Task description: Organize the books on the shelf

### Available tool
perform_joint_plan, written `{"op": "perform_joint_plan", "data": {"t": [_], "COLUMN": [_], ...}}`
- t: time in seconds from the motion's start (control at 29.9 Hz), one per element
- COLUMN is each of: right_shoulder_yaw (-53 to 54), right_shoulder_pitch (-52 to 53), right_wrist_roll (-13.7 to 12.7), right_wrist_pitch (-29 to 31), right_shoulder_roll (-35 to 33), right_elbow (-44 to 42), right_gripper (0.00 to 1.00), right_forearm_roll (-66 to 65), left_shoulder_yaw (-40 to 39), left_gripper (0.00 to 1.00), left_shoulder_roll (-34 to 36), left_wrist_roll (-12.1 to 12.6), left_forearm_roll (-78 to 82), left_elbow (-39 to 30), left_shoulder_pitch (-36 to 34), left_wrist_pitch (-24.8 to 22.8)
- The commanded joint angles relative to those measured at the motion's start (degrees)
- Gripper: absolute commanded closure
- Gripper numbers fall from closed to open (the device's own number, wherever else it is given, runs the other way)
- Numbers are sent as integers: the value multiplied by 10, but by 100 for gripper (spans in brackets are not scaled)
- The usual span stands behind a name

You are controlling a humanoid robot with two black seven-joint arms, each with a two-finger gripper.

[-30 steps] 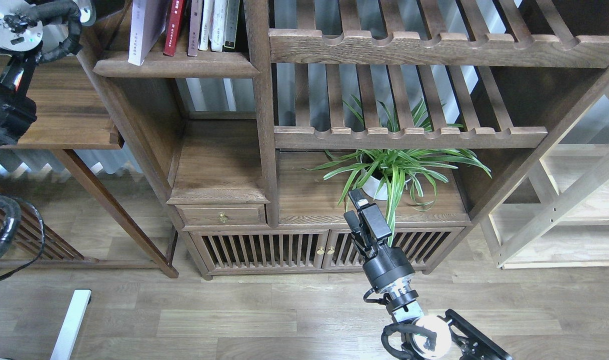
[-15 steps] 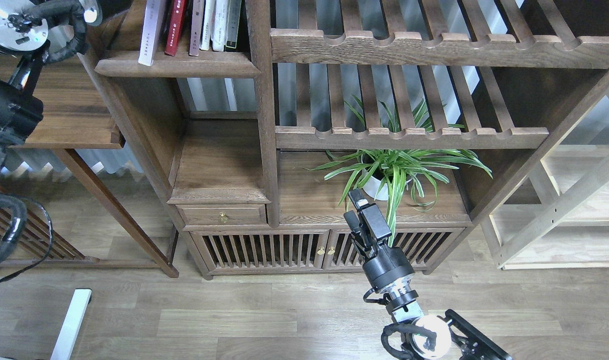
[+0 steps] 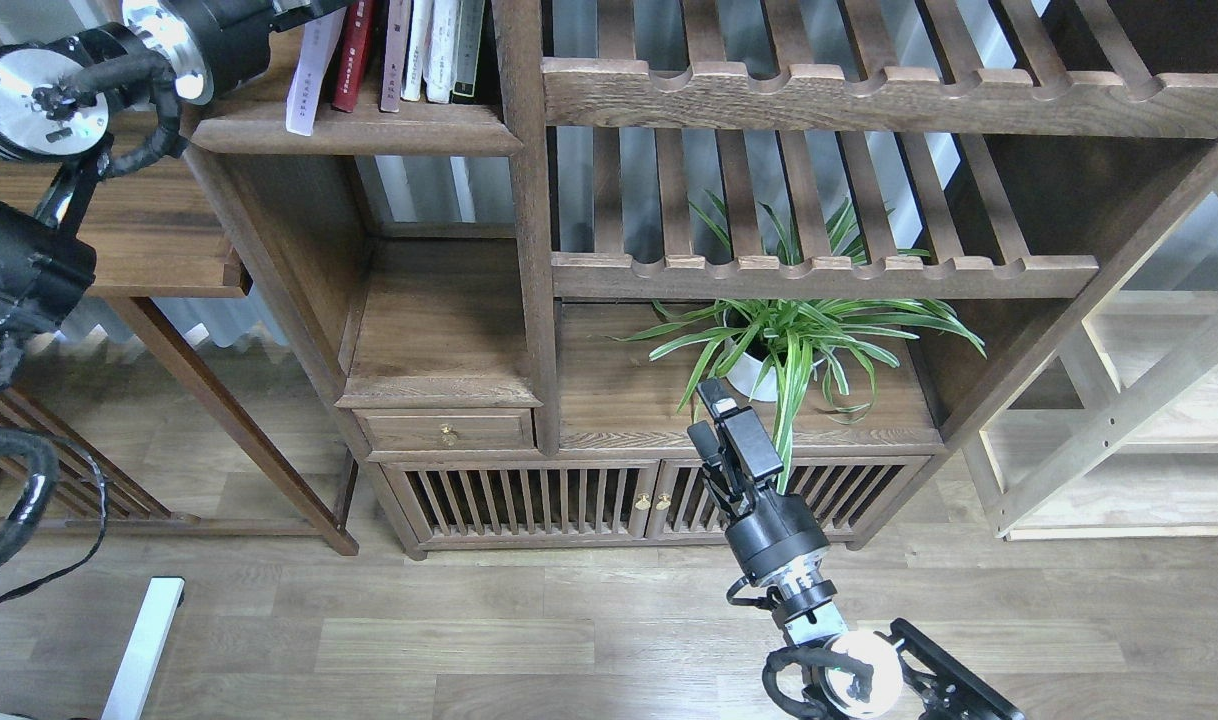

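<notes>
With my left arm's gripper out of sight past the top edge beside the leaning white-covered book, I judge a nudge could tip it off the dark-brown wooden shelf board, while my right gripper idles, fingers nearly together, holding nothing.

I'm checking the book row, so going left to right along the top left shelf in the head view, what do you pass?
Left arm → tilted white book → red book → brownish book → two white books → dark book → wooden upright post.

One head view looks forward and down on the bookcase from some way back.
</notes>
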Motion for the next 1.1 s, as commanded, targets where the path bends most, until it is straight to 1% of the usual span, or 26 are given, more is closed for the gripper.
{"op": "perform_joint_plan", "data": {"t": [0.0,0.27,0.37,0.5,0.6,0.8,1.07], "right_shoulder_yaw": [1,1,1,0,0,0,1], "right_shoulder_pitch": [0,0,0,0,0,0,0], "right_wrist_roll": [0,0,0,0,0,0,0], "right_wrist_pitch": [0,0,0,0,0,0,0], "right_shoulder_roll": [0,0,0,0,0,0,0], "right_elbow": [0,0,0,0,0,0,0], "right_gripper": [1,1,1,1,1,1,1], "right_forearm_roll": [0,0,0,0,0,0,0], "left_shoulder_yaw": [-1,-9,-9,-9,-9,-10,-13], "left_gripper": [14,14,11,5,2,2,2], "left_shoulder_roll": [4,18,23,32,39,50,52], "left_wrist_roll": [0,0,0,0,0,0,0], "left_forearm_roll": [-1,-1,-1,-2,-2,-3,-3], "left_elbow": [-20,-70,-82,-86,-99,-119,-127], "left_shoulder_pitch": [15,48,60,69,76,90,91], "left_wrist_pitch": [0,0,0,-1,-1,-1,0]}}
